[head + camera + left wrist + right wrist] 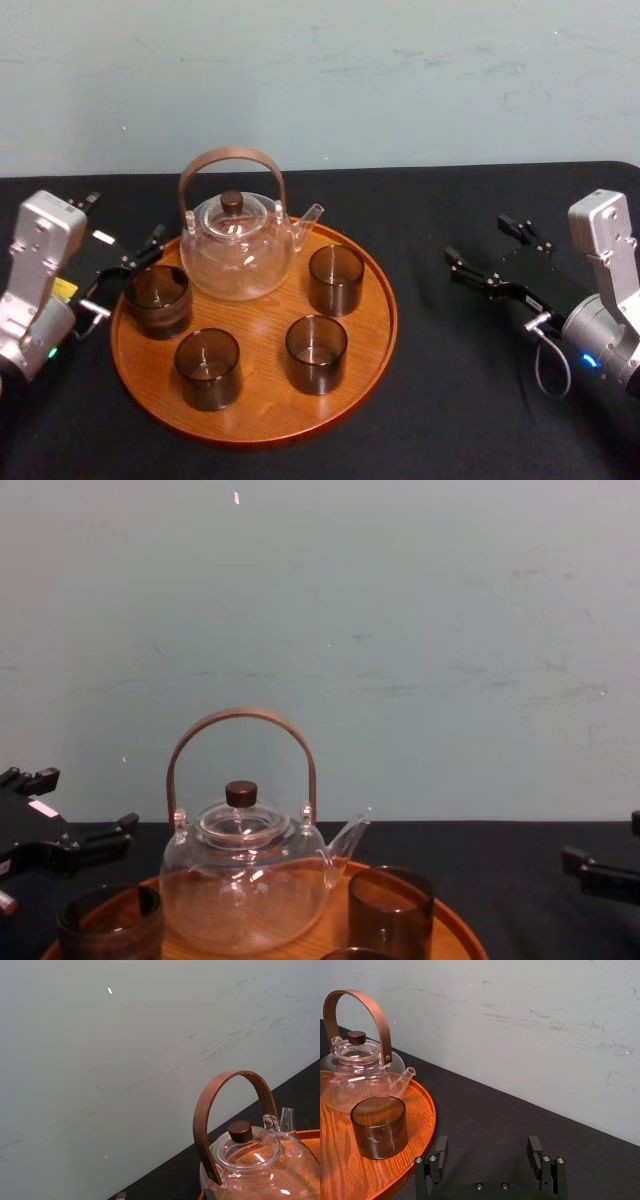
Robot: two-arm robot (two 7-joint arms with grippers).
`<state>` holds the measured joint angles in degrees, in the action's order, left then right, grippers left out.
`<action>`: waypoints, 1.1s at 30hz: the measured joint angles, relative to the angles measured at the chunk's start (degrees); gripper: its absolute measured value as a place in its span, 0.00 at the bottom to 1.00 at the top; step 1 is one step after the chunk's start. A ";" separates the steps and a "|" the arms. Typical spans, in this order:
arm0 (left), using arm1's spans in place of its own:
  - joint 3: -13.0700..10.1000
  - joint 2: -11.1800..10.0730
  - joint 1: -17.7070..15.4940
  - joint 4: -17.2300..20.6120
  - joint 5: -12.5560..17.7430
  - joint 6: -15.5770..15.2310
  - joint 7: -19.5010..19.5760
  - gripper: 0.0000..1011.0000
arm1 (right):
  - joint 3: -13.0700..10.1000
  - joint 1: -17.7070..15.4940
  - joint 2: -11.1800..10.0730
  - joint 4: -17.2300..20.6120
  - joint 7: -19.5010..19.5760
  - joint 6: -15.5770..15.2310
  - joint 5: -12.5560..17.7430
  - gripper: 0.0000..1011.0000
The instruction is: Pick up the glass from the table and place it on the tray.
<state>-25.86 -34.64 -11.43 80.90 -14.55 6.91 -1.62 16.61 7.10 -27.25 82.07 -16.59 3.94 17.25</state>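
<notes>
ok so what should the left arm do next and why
Probably draw the left tool back to the left, away from the tray. The glass beside it seems to stand on the tray's left edge, and the tool's fingers look spread, so the glass looks released. The right tool sits open, right of the tray.

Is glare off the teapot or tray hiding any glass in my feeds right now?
Head view: soft sheen on the tray front, all four glasses readable, left gripper open by the leftmost glass. Left wrist view: small bright glints on the teapot lid. Right wrist view: bright sheen across the tray's wood, the near glass unobscured, right gripper open over the table.
</notes>
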 joint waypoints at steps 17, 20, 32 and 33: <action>0.00 0.00 0.00 0.00 0.00 0.00 0.00 0.99 | 0.09 -0.01 -0.07 0.10 0.04 -0.01 0.01 0.99; 0.00 0.00 0.00 0.00 0.00 0.00 0.00 0.99 | 0.09 0.00 -0.09 0.11 0.06 -0.01 0.02 0.99; -0.01 0.00 0.00 0.00 0.00 0.00 0.00 0.99 | 0.09 -0.01 -0.09 0.11 0.08 -0.01 0.06 0.99; 0.00 0.00 0.00 0.00 0.00 0.00 0.00 0.99 | 0.09 -0.01 -0.09 0.11 0.08 -0.01 0.06 0.99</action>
<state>-25.86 -34.65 -11.43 80.90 -14.55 6.91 -1.62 16.70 7.10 -27.33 82.18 -16.50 3.93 17.31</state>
